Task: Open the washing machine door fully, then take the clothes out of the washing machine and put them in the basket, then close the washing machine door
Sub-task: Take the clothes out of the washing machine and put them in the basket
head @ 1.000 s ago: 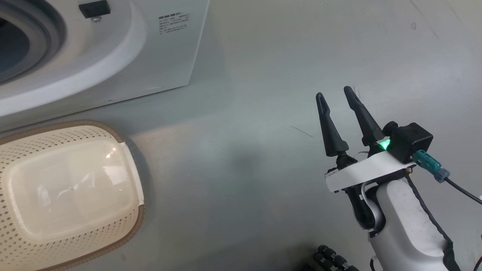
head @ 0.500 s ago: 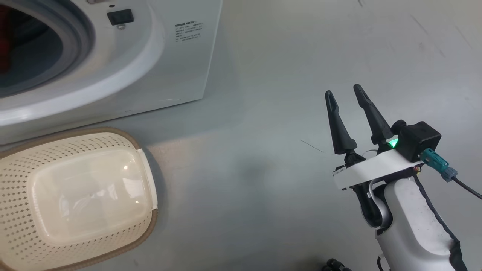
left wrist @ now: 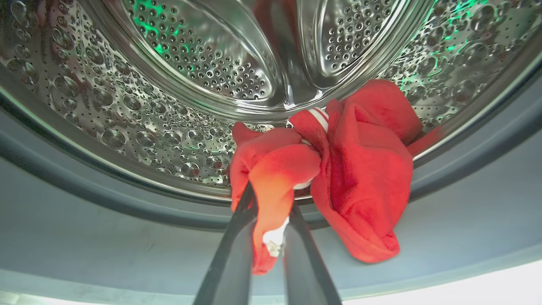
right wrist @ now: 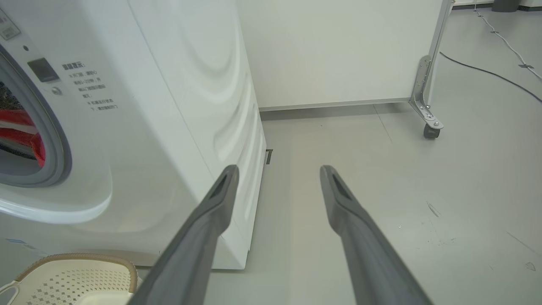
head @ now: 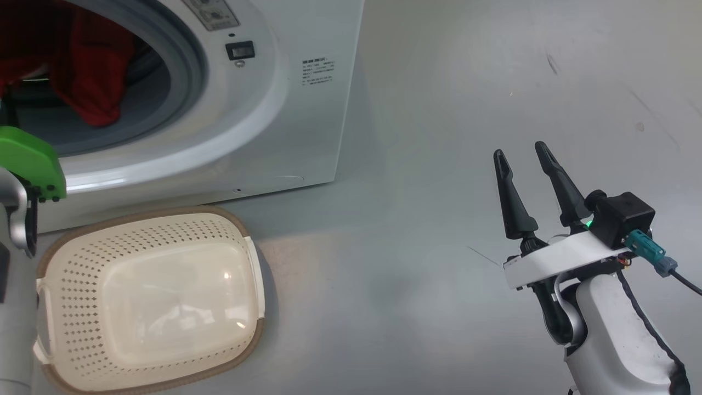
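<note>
The white washing machine (head: 307, 115) stands at the upper left with its drum mouth uncovered; the washing machine door is out of view. Red clothes (head: 88, 71) hang just inside the grey seal (head: 192, 60). In the left wrist view my left gripper (left wrist: 271, 199) is at the mouth of the steel drum (left wrist: 190, 63), shut on a fold of the red clothes (left wrist: 364, 169), which dangle over the seal. The cream basket (head: 241, 263) sits on the floor below the opening. My right gripper (head: 521, 156) is open and holds nothing, off to the right over bare floor.
My left arm's green-capped joint (head: 27, 159) shows at the left edge by the machine's front. In the right wrist view a white panel on a caster (right wrist: 430, 127) stands behind the machine, and a cable (right wrist: 491, 72) runs across the grey floor at the far right.
The head camera has swung, bringing the drum mouth, the red clothes and my left arm's green joint into view. The right gripper stays open with the same pose.
</note>
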Available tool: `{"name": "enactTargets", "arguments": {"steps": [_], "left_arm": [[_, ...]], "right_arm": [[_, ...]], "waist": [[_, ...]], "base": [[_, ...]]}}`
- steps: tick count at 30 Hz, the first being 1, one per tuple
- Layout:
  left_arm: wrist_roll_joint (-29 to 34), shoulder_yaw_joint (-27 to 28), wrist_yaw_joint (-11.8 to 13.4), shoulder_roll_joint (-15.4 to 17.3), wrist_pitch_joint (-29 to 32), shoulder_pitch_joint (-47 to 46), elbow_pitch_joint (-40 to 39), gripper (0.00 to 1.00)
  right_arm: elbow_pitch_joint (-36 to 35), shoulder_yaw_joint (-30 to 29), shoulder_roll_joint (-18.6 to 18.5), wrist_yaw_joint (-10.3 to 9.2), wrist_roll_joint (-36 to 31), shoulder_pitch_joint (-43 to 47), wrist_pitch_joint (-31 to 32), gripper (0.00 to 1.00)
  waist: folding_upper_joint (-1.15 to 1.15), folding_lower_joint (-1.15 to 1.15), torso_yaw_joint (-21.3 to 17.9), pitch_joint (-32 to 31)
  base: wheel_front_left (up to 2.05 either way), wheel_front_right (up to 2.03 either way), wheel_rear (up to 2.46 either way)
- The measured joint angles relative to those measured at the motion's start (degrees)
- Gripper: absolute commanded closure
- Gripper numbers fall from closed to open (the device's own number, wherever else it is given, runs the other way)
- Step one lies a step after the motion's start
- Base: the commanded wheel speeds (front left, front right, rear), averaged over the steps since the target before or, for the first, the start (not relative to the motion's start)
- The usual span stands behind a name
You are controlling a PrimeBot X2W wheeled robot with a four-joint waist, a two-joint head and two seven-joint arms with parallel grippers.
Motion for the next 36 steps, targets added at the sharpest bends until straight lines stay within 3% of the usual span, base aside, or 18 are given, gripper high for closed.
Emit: {"name": "enactTargets", "arguments": {"steps": [12,27,36], "left_arm": [[-3.3,0.2,-2.4,-3.5,-8.6,7.1,-0.2,1.00],[-5.0,-0.1,-4.9,-6.9,-10.3,17.1,-4.7,1.00],[-5.0,0.1,-5.0,-8.6,-10.3,20.0,-13.6,1.00]], "right_arm": [[0.9,-0.7,-0.3,0.00,-0.1,4.6,0.0,0.00],[1.2,-1.3,-0.6,0.00,-0.1,9.4,0.0,0.00],[0.5,-1.6,-0.7,-0.04,-0.1,10.9,0.0,0.00]], "waist": [[0.00,0.00,4.7,-7.4],[0.00,0.00,8.8,-15.8],[0.00,0.00,10.9,-18.6]], "base": [[0.00,0.00,0.00],[0.00,0.00,0.00],[0.00,0.00,0.00]]}}
